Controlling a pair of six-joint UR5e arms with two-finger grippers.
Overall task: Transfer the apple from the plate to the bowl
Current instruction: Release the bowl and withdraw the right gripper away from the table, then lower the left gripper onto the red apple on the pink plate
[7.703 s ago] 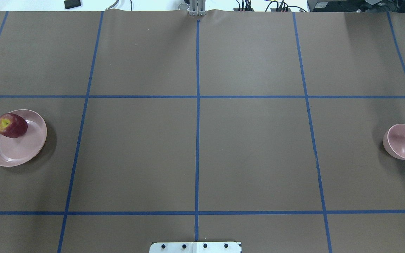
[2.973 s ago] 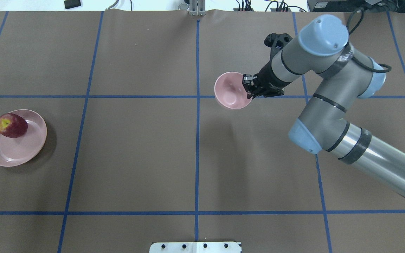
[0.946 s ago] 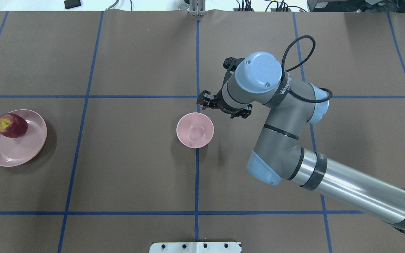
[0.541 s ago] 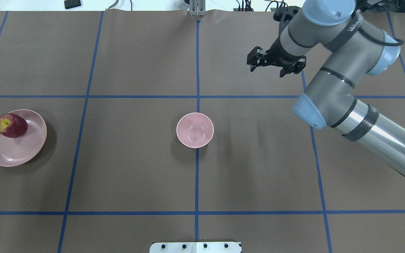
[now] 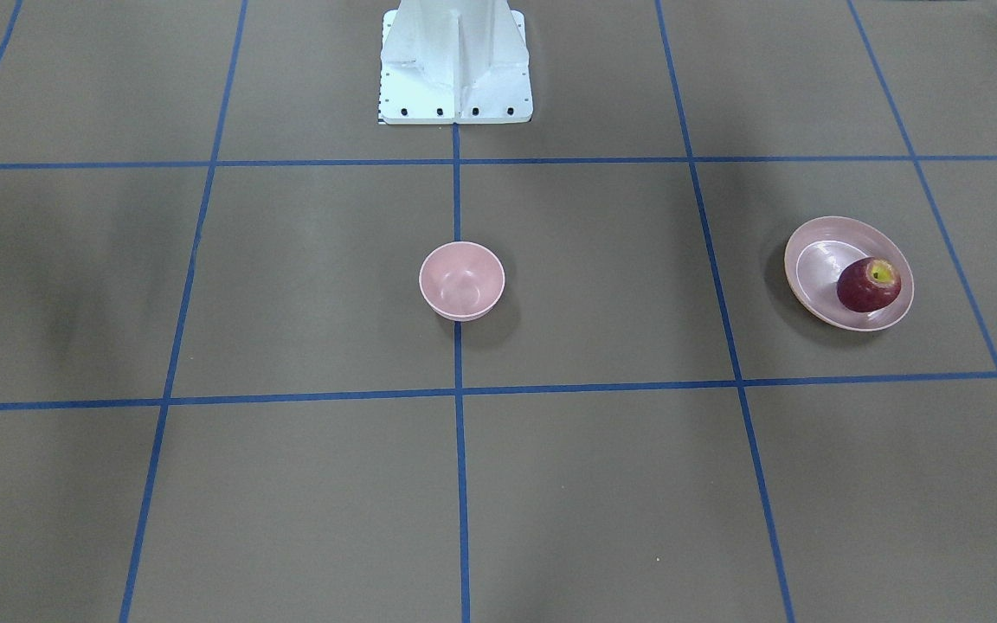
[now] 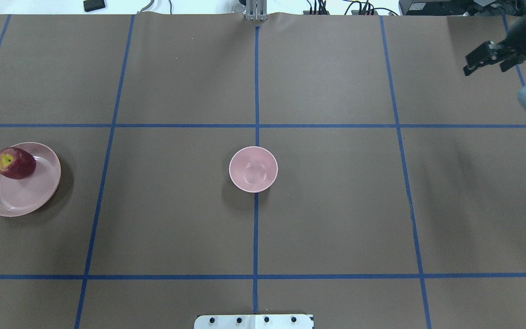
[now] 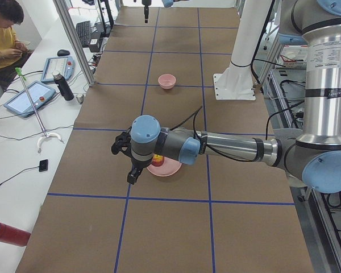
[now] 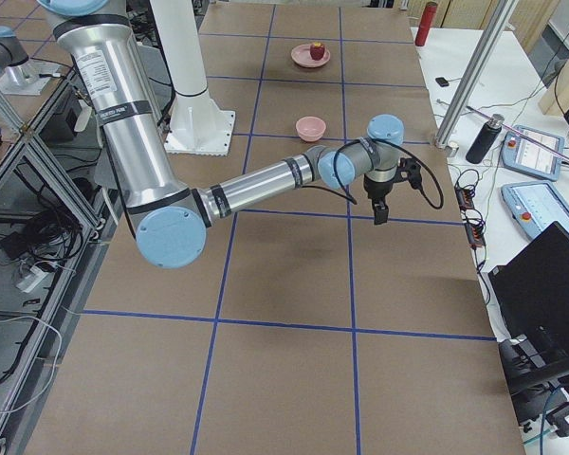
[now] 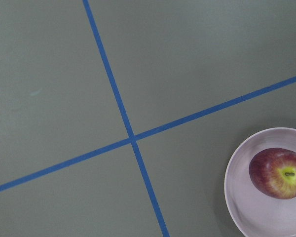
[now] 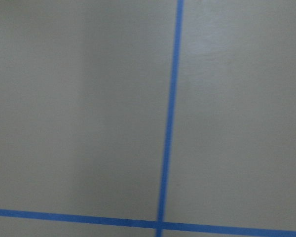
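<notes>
The dark red apple [image 6: 15,163] lies on the far edge of the pale pink plate [image 6: 21,196] at the table's left end. It also shows in the left wrist view [image 9: 278,173], low right, on the plate [image 9: 244,197]. The small pink bowl [image 6: 253,169] stands upright and empty on the centre line. My right gripper [image 6: 486,68] is open and empty, high at the far right, well away from the bowl. My left gripper [image 7: 131,176] shows only in the exterior left view, hanging beside the plate [image 7: 169,169]; I cannot tell if it is open or shut.
Brown paper with blue tape lines [image 6: 256,91] covers the table. The robot's white base [image 5: 455,65] stands at the near middle edge. An operator [image 7: 3,34] sits past the far side with tablets and a bottle [image 7: 62,85].
My right gripper set the bowl down at the table's centre, opened, and pulled away up and to the far right. The apple and plate have not moved.
</notes>
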